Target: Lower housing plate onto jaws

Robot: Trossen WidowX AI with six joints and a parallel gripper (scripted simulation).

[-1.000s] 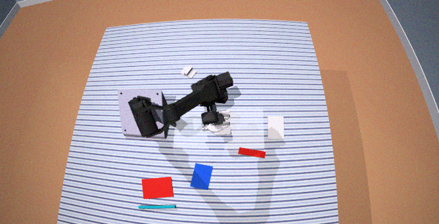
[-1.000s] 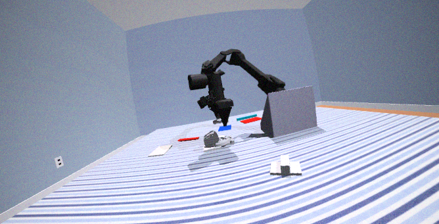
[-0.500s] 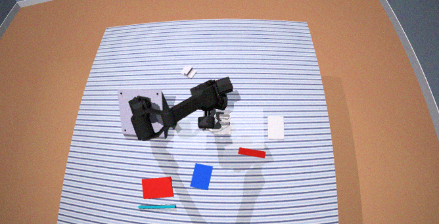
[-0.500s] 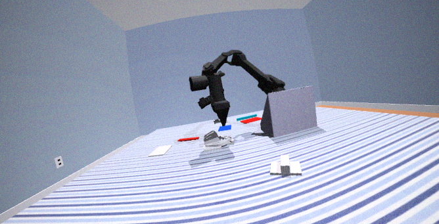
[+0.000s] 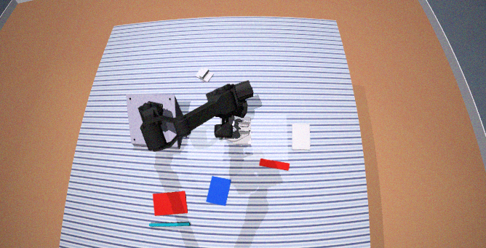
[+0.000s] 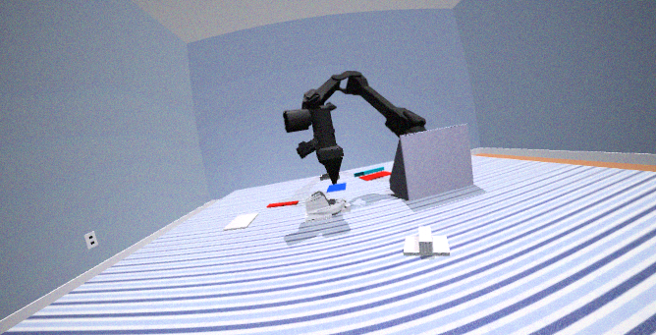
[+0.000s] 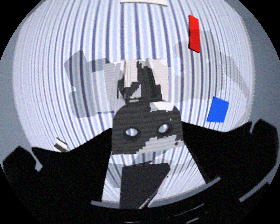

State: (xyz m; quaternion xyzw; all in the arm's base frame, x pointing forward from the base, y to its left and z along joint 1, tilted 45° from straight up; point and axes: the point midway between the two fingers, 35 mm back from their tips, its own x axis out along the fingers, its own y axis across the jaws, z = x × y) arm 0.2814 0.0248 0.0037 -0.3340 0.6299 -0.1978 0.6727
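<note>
The housing plate [image 7: 147, 137] [image 6: 324, 177], a thin plate with two round holes, spans between the fingertips of my gripper [image 7: 145, 128] [image 6: 334, 181]. The gripper is shut on it and holds it above the jaw assembly, with a gap below. The white assembly base [image 5: 246, 140] [image 7: 163, 70] lies on the striped surface, with the pale jaws [image 6: 318, 205] on it. In the top view my arm hides much of the assembly. The plate covers the near part of the assembly in the wrist view, so the stubs cannot be made out.
A white block with an upright ridge [image 5: 204, 76] [image 6: 425, 242] stands to one side. A white flat piece [image 5: 301, 137] [image 6: 241, 221], a red bar [image 5: 274, 164] [image 7: 194, 34], a blue plate [image 5: 218, 190] [image 7: 218, 110], a red plate [image 5: 170, 204] and a teal bar [image 5: 169, 224] lie around.
</note>
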